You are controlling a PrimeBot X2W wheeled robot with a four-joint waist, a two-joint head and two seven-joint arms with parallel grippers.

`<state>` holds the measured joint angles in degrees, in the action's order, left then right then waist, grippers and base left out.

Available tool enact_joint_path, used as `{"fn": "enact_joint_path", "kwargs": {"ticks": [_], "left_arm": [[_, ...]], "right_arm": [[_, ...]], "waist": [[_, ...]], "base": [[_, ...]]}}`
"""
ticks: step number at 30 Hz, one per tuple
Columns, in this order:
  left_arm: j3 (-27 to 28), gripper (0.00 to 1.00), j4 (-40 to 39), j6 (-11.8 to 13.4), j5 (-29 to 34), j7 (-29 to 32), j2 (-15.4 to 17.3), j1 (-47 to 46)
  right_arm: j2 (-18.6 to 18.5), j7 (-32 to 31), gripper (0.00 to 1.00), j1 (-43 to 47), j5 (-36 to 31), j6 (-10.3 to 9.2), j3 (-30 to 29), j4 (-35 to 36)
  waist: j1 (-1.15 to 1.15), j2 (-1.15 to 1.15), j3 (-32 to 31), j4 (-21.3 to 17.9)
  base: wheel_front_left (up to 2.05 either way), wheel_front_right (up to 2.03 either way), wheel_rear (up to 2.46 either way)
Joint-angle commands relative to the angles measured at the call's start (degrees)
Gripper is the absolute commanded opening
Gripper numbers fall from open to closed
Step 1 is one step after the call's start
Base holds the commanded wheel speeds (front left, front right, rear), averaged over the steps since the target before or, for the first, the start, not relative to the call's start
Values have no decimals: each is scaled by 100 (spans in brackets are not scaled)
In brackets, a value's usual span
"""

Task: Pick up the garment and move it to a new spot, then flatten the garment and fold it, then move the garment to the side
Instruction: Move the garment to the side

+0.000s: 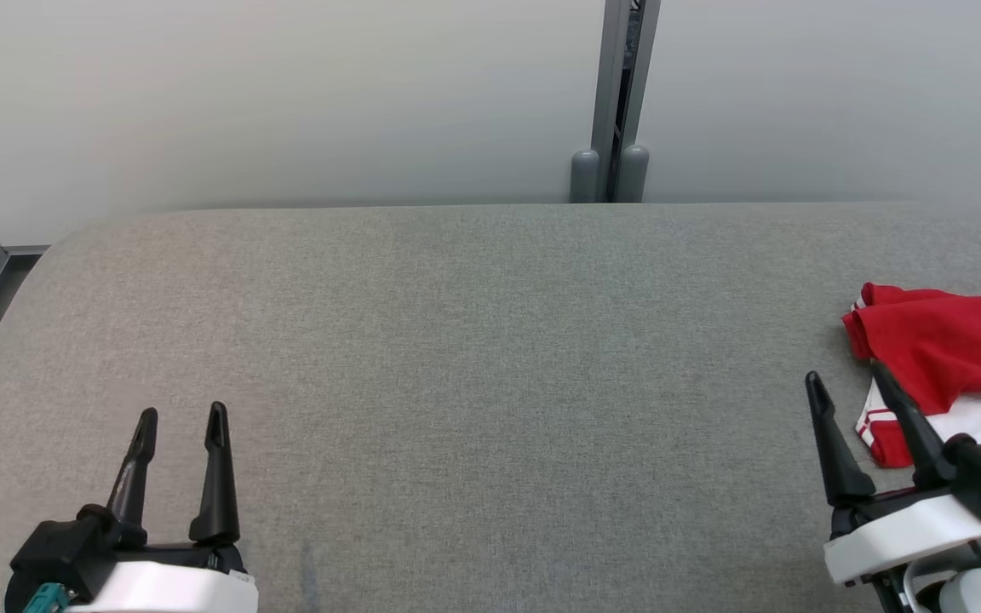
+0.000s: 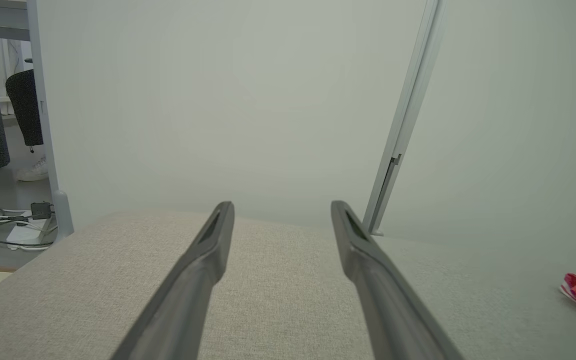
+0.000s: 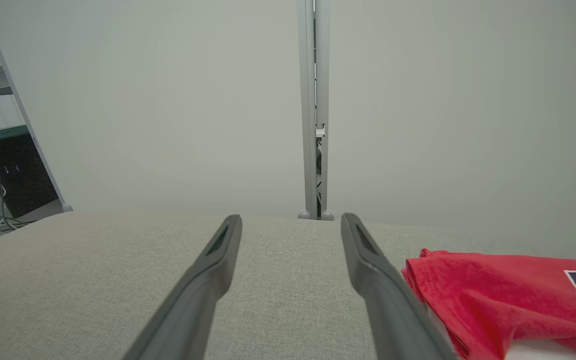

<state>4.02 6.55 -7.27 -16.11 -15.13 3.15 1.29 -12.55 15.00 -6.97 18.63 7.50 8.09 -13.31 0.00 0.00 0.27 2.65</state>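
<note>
Lower left: left claw (image 1: 183, 410), fingers spread apart, gripping nothing, over the grey surface (image 1: 490, 340). Lower right: right claw (image 1: 845, 372), likewise apart and empty, one finger overlapping cloth (touching or not, unclear). Far right: red-and-white garment (image 1: 942, 349), cut off by the edge, print partly hidden.

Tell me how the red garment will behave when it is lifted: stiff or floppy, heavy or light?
Probably floppy: the garment lies in soft folds with rolled edges, so it should drape and unfold. Likely light, since the cloth looks thin. It may drag rather than slide on the textured grey surface.
</note>
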Motion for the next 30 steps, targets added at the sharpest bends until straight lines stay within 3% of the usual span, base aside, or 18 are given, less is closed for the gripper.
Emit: {"fn": "enact_joint_path", "kwargs": {"ticks": [1,30], "left_arm": [[-24,100,38,-23,51,2,9,50],[-140,100,321,-25,134,2,-9,-117]], "right_arm": [[10,21,100,88,-42,-1,13,60],[241,21,100,355,-95,-1,-9,391]], "waist": [[0,0,-17,-18],[0,0,-52,-178]], "base": [[0,0,0],[0,0,0]]}}
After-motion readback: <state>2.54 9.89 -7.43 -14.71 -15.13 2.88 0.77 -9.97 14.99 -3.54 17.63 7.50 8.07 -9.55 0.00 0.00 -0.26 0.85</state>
